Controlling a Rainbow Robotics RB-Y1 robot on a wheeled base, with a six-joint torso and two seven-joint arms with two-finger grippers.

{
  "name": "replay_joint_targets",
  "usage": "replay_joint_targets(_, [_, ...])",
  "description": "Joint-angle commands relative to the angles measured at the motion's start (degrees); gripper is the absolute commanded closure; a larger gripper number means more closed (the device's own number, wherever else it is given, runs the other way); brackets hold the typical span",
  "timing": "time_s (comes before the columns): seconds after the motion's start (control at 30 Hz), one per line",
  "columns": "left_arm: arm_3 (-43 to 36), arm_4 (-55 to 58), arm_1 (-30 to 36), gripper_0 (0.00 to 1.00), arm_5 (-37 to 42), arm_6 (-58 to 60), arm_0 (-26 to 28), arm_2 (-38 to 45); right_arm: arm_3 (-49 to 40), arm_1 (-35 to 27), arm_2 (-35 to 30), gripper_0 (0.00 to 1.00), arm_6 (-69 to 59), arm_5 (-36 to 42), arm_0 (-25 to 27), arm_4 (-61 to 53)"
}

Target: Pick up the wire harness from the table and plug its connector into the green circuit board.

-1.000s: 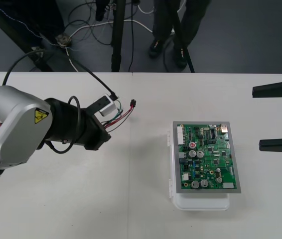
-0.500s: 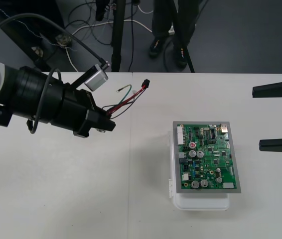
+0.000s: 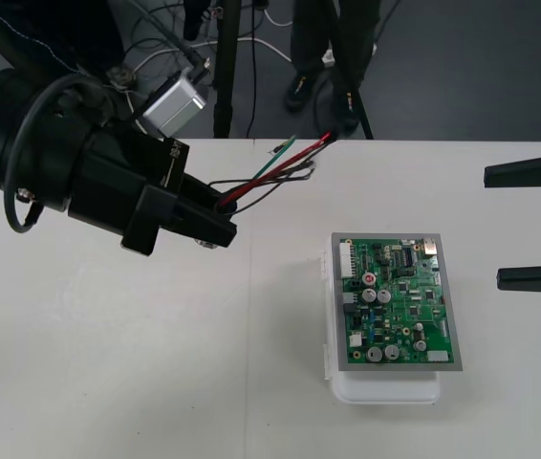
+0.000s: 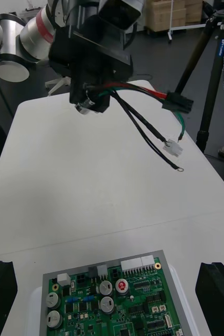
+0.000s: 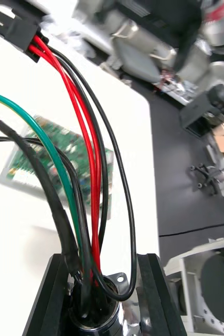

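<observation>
Harness (image 3: 272, 172) in left gripper (image 3: 215, 220), far edge (image 3: 423, 142)

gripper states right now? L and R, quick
Left gripper: shut on the wire harness, wires between its fingers.
Right gripper: open, holding nothing.

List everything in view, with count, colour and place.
Wire harness: one, red, black and green wires, held over the table's far left.
Plugs: two, one black and one white, at the harness's free end, in the air.
Socket: one, metal, at the harness's gripped end.
Circuit board: one, green, right of the table's middle.
Base: one, white, under the board.
Table: one, pale, under everything.
Left hand: one, black, shut on the harness.
Right hand: one, black, open, at the table's right edge.
</observation>
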Motion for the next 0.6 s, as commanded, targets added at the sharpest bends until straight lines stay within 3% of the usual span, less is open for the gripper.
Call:
replay_joint_targets(0.03, [-2.93, 5.83, 3.39, 1.0, -1.64, 3.81, -4.42, 1.22, -0.31, -1.96, -1.65, 0.0, -3.24, 0.3, -1.21, -0.76])
replay_joint_targets(0.6, [-2.05, 14.35, 3.91, 1.0, -1.64, 3.9, -8.73, -0.36, -0.31, -1.96, -1.65, 0.0, -3.24, 0.3, -1.21, -0.76])
